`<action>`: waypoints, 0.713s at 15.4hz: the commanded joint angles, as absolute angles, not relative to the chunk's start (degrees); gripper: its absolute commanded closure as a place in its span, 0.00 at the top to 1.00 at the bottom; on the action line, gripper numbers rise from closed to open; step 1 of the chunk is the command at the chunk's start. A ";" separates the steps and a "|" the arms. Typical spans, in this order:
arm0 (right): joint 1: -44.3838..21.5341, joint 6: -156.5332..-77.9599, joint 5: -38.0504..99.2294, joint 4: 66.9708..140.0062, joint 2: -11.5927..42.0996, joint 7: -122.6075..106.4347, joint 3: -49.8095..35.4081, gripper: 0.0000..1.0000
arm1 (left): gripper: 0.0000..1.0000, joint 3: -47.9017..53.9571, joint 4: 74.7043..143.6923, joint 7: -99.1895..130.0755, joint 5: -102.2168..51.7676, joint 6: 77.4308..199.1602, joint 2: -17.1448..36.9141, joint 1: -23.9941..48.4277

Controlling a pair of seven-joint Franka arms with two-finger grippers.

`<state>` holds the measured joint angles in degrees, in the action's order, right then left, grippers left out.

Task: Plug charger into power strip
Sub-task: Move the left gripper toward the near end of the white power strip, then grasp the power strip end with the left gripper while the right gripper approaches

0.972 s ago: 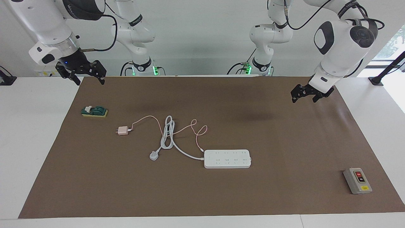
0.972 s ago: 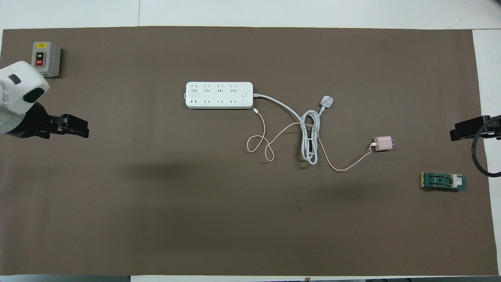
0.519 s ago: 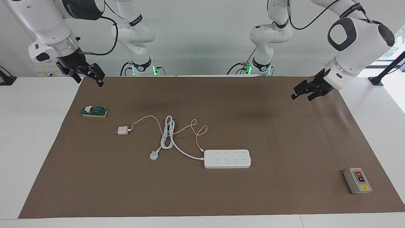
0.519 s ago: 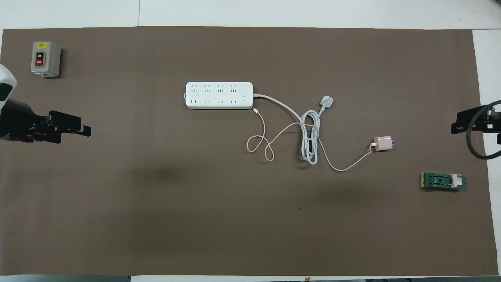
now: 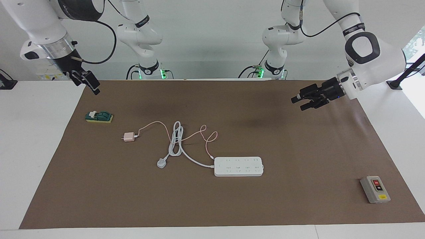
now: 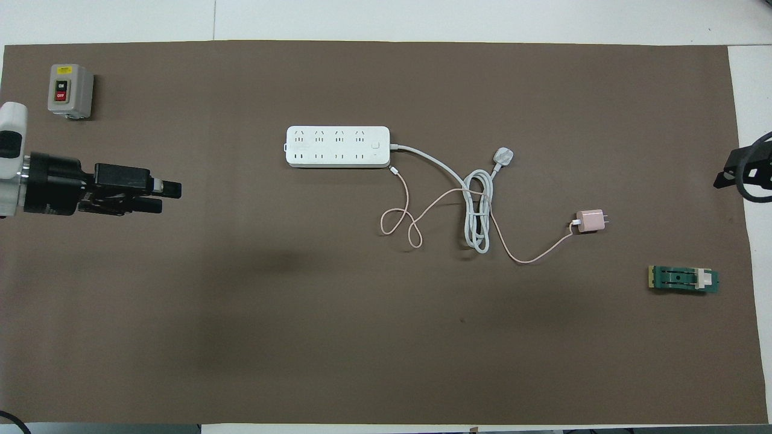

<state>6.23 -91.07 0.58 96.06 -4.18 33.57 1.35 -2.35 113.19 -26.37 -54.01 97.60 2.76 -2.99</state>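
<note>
The small pink charger (image 5: 128, 137) lies unplugged, apart from the white power strip (image 5: 238, 166). The left gripper (image 5: 300, 101) hovers aslant over the worktop (image 5: 298, 199), fingers spread and empty. The right gripper (image 5: 89, 83) hangs straight down over the worktop's edge, also spread.

Pale pink charger (image 5: 128, 137), white power strip (image 5: 238, 166), plain brown mat (image 5: 298, 149).

Both arms have glossy white shells with black joint caps and thin black cables looped alongside. The left gripper (image 5: 300, 102) and right gripper (image 5: 89, 81) are black. Green lights glow at the bases.
</note>
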 commanded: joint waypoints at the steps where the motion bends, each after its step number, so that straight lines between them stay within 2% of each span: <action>1: 5.98 -91.93 0.79 97.90 -5.01 45.75 0.97 1.00 | 1.00 -1.93 117.06 -35.06 -60.88 98.96 3.17 -4.04; 3: 6.06 -91.85 0.88 99.22 -5.71 51.66 0.79 1.00 | 1.00 -1.93 120.05 -35.07 -68.43 98.53 3.95 -4.39; 6: 6.07 -93.07 0.88 99.58 -5.80 59.99 0.79 1.00 | 1.00 -1.93 120.15 -35.16 -75.65 91.79 10.88 -4.31; 8: 6.06 -93.16 0.88 100.02 -5.89 66.07 0.62 1.00 | 1.00 -1.76 120.15 -37.60 -76.46 89.48 14.66 -4.04; 11: 6.06 -92.99 1.41 100.02 -6.06 67.85 0.62 1.00 | 1.00 -1.50 119.71 -43.94 -78.48 89.48 17.39 -3.16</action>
<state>5.65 -91.47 0.64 97.85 -4.32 65.84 1.01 -1.54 120.52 -40.85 -76.61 91.48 15.38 -3.40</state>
